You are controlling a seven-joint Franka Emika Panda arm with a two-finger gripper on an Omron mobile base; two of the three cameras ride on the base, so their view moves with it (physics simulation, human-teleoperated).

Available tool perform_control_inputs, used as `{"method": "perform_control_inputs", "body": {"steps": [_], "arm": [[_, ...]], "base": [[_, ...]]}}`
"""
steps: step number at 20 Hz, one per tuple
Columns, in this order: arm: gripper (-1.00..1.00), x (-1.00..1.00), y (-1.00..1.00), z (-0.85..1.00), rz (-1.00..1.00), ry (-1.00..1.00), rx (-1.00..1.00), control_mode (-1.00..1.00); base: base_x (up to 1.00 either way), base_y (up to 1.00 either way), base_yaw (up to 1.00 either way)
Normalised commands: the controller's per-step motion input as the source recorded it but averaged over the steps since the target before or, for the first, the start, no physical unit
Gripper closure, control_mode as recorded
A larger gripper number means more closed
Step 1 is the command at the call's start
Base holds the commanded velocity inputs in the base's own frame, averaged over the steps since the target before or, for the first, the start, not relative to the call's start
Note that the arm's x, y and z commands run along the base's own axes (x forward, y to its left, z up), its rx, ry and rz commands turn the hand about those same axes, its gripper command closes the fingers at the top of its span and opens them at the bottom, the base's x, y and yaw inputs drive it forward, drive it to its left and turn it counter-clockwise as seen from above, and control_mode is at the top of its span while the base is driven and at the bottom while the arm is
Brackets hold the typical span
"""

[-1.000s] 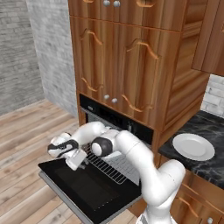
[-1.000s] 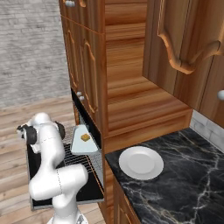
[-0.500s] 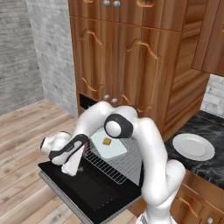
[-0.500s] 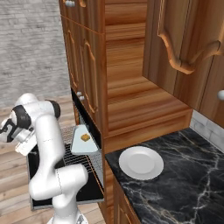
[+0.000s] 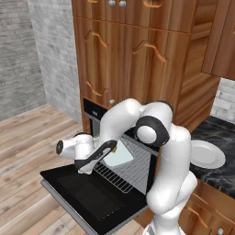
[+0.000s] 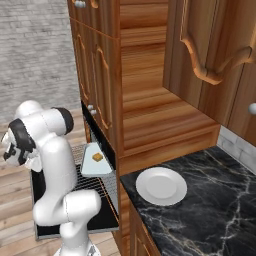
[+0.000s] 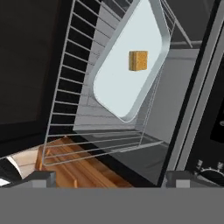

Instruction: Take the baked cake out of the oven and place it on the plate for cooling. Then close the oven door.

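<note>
The baked cake is a small golden square on a pale tray. The tray rests on the wire rack, which is pulled out of the oven. The oven door hangs open and flat below the rack. My gripper hovers over the door in front of the rack and faces the tray. It is open wide, with nothing between its fingers, well short of the cake. The white plate lies on the black counter to the right.
Brown wooden cabinet doors stand above the oven. The black marble counter runs to the right of it. Oven knobs sit close to my right fingertip. Wood floor lies open to the left of the door.
The gripper has opened from nearly shut to wide. The elbow rose and the hand swung round above the open door to face the rack and tray. Cake, tray and door stayed put.
</note>
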Motion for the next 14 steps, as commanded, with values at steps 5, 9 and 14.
{"method": "perform_control_inputs", "body": {"steps": [5, 9, 14], "arm": [[-1.0, 0.58, -0.07, 0.3, 0.0, -0.02, 0.04, -1.0], [-1.0, 0.59, 0.0, 0.03, 0.0, 0.03, 0.0, -1.0], [-1.0, 0.54, 0.0, -0.02, 0.0, 0.1, -0.03, -1.0]], "base": [[0.0, 0.0, 0.0], [0.0, 0.0, 0.0], [0.0, 0.0, 0.0]]}}
